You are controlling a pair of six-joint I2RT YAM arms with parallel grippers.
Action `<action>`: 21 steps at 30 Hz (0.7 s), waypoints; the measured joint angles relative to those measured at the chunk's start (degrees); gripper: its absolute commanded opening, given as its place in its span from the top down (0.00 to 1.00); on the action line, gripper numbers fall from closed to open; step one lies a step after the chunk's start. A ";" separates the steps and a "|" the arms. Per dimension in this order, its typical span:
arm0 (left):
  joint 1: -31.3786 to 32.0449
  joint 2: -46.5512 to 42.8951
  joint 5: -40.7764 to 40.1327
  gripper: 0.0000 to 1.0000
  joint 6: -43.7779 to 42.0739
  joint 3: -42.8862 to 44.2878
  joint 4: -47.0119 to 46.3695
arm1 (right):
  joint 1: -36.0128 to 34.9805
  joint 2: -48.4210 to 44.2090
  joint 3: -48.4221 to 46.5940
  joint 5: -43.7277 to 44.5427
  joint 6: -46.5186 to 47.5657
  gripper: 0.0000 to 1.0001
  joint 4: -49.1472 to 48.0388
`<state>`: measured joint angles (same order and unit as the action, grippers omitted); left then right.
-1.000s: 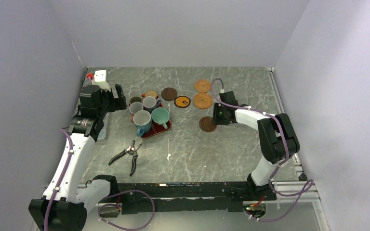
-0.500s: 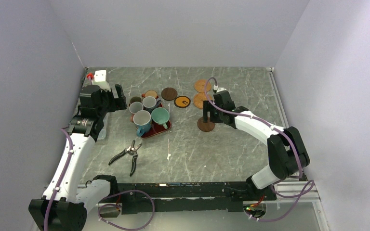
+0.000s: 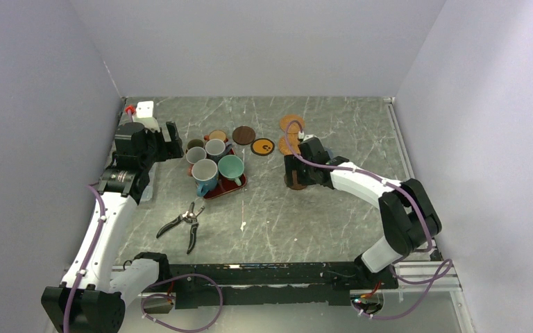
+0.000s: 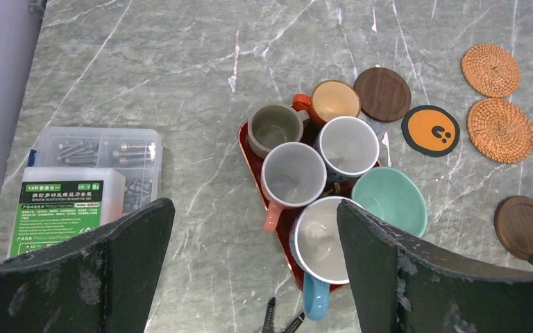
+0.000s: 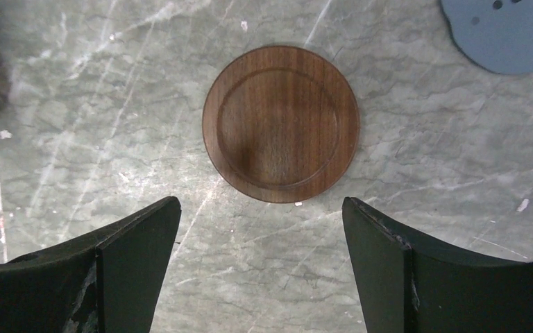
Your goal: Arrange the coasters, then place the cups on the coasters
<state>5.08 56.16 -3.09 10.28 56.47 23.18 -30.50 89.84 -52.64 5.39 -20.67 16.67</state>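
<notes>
Right gripper (image 5: 260,208), jaws apart and grasping nothing, above a dark brown coaster (image 5: 281,123) lying flat on the tabletop (image 5: 423,173), right of centre; left gripper (image 4: 255,215), likewise released, over six cups (image 4: 293,175) clustered at the red tray (image 4: 251,168).

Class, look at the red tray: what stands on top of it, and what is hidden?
Six cups stand packed together on the red tray. Only its rim and a bit of floor at the front right corner show; the rest of the floor is covered, so anything lying there cannot be seen.

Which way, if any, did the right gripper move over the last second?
Yes: right gripper shifted left in the top view, closer to the black-and-orange coaster.
</notes>
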 measured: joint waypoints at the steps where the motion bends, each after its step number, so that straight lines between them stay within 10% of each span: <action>1: 0.00 0.04 0.09 0.06 0.00 0.00 -0.02 | -0.15 0.70 0.00 0.22 -0.09 0.08 0.02; 21: 0.00 0.85 0.20 0.06 0.00 0.00 0.00 | -2.97 8.68 -2.67 6.80 -1.90 0.19 0.63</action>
<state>5.08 57.01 -2.90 10.28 56.47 23.18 -33.47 98.52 -55.31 12.19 -22.57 17.30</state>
